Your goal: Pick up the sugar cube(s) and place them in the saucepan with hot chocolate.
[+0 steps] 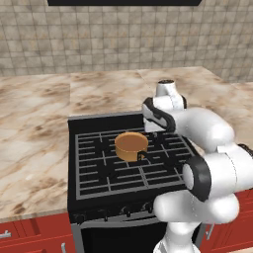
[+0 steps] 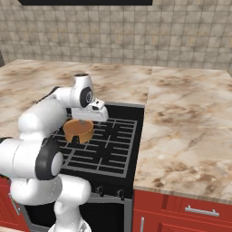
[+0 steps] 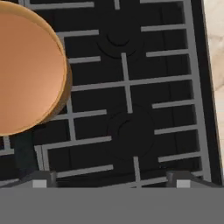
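Note:
The saucepan (image 1: 131,143) is a short orange-tan pot with a flat brown surface, standing on the black stove grate (image 1: 99,170). It also shows in the right base view (image 2: 78,128), and it takes up the upper left of the hand view (image 3: 26,70). My gripper (image 3: 110,183) hangs above the grate just to the right of the saucepan, pointing down. Its two fingertips (image 3: 39,181) stand far apart with nothing between them, so it is open. Below it lie bare grate bars and two burners. The sugar cube(s) are out of view.
Marble counter (image 1: 34,123) flanks the stove on the left and also on the right (image 2: 181,127), and runs behind it to a tiled wall. Red cabinet fronts (image 2: 181,208) sit below. My own white arm (image 1: 212,163) bulks over the stove's front right corner.

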Controlling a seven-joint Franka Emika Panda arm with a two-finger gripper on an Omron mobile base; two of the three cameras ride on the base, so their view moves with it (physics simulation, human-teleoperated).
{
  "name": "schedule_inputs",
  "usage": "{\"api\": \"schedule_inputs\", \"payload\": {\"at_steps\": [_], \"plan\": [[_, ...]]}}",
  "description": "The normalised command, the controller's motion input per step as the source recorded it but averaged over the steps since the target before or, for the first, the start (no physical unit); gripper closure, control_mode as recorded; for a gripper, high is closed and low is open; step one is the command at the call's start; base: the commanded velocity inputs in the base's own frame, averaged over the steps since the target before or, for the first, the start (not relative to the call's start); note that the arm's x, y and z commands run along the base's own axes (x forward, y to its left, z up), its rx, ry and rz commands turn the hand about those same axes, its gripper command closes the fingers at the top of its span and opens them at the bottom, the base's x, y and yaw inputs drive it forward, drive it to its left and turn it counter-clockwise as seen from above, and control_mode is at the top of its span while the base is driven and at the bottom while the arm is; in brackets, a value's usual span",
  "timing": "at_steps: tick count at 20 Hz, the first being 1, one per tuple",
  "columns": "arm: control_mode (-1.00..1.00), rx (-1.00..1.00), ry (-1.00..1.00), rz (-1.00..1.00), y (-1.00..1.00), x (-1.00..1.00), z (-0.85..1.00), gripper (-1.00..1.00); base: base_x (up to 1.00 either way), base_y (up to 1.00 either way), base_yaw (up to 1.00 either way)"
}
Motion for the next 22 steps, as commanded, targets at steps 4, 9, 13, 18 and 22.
{"api": "schedule_inputs", "payload": {"at_steps": [4, 9, 13, 18, 22], "plan": [[-1.00, 0.04, -0.09, -0.05, -0.69, -1.00, 0.81, -1.00, 0.00, 0.00, 0.00], [-1.00, 0.06, -0.03, -0.05, -0.58, -0.92, 0.69, -1.00, 0.00, 0.00, 0.00], [-1.00, 0.08, 0.00, -0.02, -0.35, -0.76, 0.58, -1.00, 0.00, 0.00, 0.00], [-1.00, 0.07, 0.00, 0.00, -0.18, -0.72, 0.58, -1.00, 0.00, 0.00, 0.00], [-1.00, 0.03, -0.06, 0.00, -0.02, -0.78, 0.41, -1.00, 0.00, 0.00, 0.00]]}}
